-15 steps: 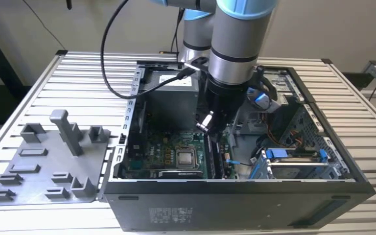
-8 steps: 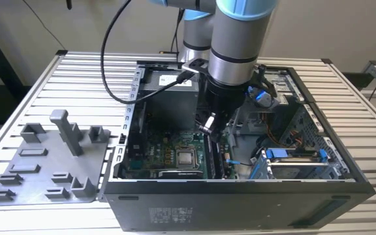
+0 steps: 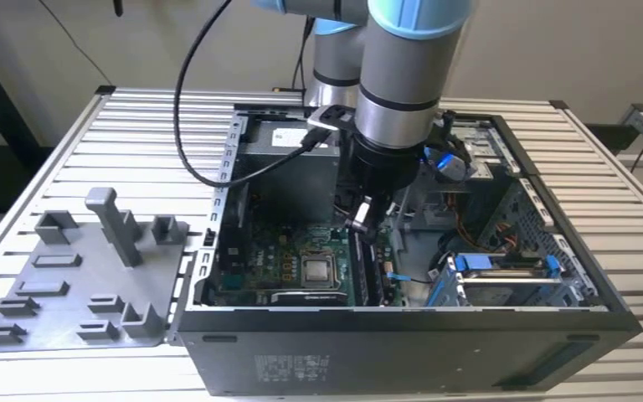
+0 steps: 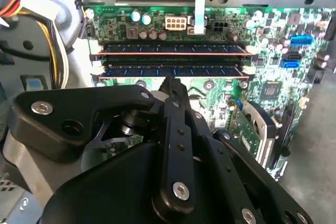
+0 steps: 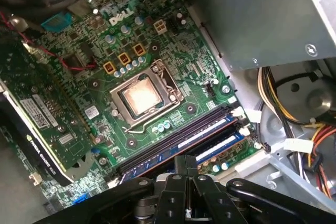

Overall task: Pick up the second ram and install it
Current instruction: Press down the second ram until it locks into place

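The black gripper (image 4: 172, 85) has its jaws pinched narrow over the long dark-blue second ram (image 4: 170, 70) in its slot, so an off-centre push could leave one white end latch (image 4: 250, 70) unclicked on the green motherboard (image 5: 157, 40).

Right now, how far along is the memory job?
Done, by the look of it: the first stick and the second ram both stand in slots on the motherboard. In hand: the end effector is right at the second ram. Left: I cannot tell whether it is fully seated.
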`<state>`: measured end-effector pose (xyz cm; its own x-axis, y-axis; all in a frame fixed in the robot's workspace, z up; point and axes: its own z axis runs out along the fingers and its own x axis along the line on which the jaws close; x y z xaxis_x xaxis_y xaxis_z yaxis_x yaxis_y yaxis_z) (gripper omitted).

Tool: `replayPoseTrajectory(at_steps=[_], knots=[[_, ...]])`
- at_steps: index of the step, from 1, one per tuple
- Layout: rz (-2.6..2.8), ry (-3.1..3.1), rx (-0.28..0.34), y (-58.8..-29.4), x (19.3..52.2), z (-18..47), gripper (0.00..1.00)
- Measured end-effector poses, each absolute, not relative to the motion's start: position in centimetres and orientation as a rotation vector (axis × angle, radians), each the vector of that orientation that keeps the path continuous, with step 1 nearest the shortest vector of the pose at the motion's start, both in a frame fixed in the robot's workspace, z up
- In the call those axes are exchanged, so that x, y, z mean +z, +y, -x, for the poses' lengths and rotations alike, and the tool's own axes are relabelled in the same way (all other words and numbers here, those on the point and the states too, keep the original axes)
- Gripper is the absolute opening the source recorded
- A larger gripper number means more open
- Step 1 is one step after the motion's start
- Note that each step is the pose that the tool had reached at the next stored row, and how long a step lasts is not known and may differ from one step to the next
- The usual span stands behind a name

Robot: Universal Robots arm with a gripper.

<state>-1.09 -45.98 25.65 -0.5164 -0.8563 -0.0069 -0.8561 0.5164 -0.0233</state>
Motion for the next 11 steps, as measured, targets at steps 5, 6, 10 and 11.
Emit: replayPoseTrajectory(at_steps=[5, 6, 10, 11], knots=[[1.631, 2.664, -0.025, -45.98, 25.39, 1.14, 0.11], [1.649, 2.653, -0.025, -45.99, 25.36, 1.15, 0.11], [1.723, 2.603, -0.022, -45.98, 25.17, 1.19, 0.11], [1.741, 2.591, -0.021, -45.98, 25.1, 1.2, 0.11]])
